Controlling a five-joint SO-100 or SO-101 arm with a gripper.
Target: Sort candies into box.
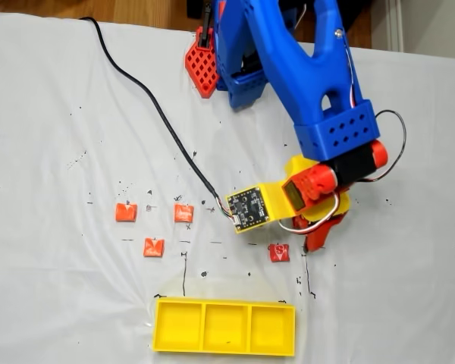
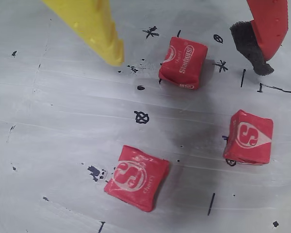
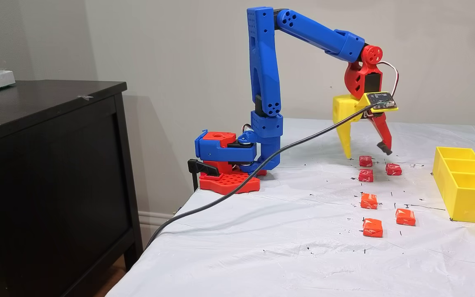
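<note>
I'm hovering the gripper [image 2: 186,46] w/ fingers spread apart, nothing held. Key relation in wrist view: the top Starburst candy [image 2: 183,63] is sitting just below the gap, betw. yellow finger [image 2: 94,29] and red finger [image 2: 264,29], so I'm judging a straight drop. The yellow box [image 3: 466,181] is sitting empty, well apart.

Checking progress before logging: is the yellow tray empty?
Empty: the tray shows three bare compartments; candies lie on the cloth.

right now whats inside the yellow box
Nothing visible: all three compartments of the yellow box look empty from above. All six candies sit on the white cloth, like one deep red and one orange. From the side, its walls hide the floors.
</note>
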